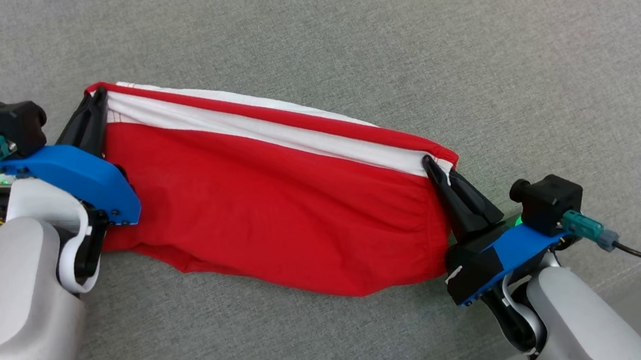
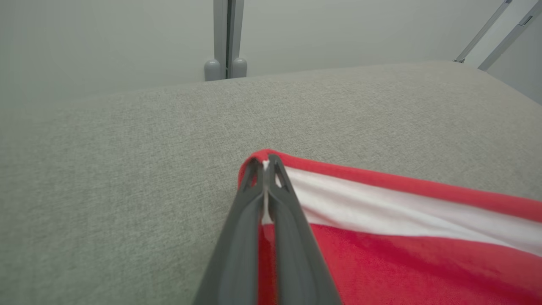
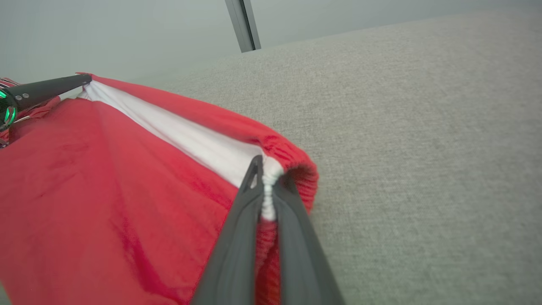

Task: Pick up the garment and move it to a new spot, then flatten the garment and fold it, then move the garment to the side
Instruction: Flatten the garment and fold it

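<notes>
In the head view, the red fabric garment with a white band along its upper edge is stretched across the grey woven cushion surface between the two arms. The left gripper is clamped on the garment's left corner and the right gripper on its right corner. In the left wrist view, the left jaws are pressed together on the red hem, with a sliver of white cloth pinched between them. In the right wrist view, the right jaws are closed on a bunched white seam beside the gathered red elastic, and the edge runs taut to the other arm's fingers. This looks like the carrying or spreading step, and the garment is already folded in half. The next move likely calls for both grippers to open and release the cloth.
</notes>
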You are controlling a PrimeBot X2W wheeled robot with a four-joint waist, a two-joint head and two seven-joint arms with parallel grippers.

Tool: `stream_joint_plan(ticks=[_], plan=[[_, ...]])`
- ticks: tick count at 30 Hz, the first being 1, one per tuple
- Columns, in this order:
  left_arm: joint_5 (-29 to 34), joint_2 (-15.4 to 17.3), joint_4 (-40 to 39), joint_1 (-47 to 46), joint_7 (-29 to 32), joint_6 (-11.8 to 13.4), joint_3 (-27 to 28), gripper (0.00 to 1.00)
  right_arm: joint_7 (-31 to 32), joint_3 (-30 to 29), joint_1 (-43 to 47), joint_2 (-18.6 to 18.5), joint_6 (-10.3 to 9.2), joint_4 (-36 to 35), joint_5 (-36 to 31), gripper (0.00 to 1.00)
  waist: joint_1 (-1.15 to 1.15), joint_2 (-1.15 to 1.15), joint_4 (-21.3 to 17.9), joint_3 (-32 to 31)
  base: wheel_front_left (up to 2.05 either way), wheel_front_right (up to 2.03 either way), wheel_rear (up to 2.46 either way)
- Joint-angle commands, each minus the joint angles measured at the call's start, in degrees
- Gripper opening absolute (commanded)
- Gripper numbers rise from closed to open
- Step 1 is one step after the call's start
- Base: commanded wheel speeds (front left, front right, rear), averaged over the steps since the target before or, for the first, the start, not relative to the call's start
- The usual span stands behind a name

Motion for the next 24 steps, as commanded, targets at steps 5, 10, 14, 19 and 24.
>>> stream_joint_plan(ticks=[5, 10, 14, 19, 24], plan=[[0.50, -1.40, 4.17, -3.28, -1.10, -0.47, -0.74, 0.00, -0.33, -0.05, -1.84, -0.21, 0.00, 0.82, 1.00, 0.00, -0.01, -0.02, -0.28, 0.37, 0.00, 0.00, 0.00], [0.29, -2.58, 8.15, -4.82, -2.27, -0.92, -1.48, 0.72, -0.32, -0.53, -2.14, -0.22, -0.01, 1.05, 1.48, 1.00, -0.01, -0.02, -0.41, 0.37, 0.00, 0.00, 0.00], [0.41, -3.77, 9.66, -5.08, -4.51, -1.55, -2.56, 1.00, -0.33, -1.58, -1.39, -0.21, 0.00, 0.91, 0.63, 1.00, -0.01, -0.02, -0.13, -0.33, 0.00, 0.00, 0.00], [0.21, -4.31, 9.69, -2.67, -7.27, -2.24, -4.02, 1.00, -0.33, -3.83, 1.22, -0.20, 0.00, 0.99, -0.92, 1.00, -0.01, -0.02, 0.93, -2.68, 0.00, 0.00, 0.00], [-1.22, -3.98, 7.86, 1.05, -8.58, -2.59, -4.93, 1.00, -0.31, -5.55, 4.11, -0.16, 0.00, 1.12, -2.24, 1.00, -0.01, -0.02, 2.30, -5.62, 0.00, 0.00, 0.00]])
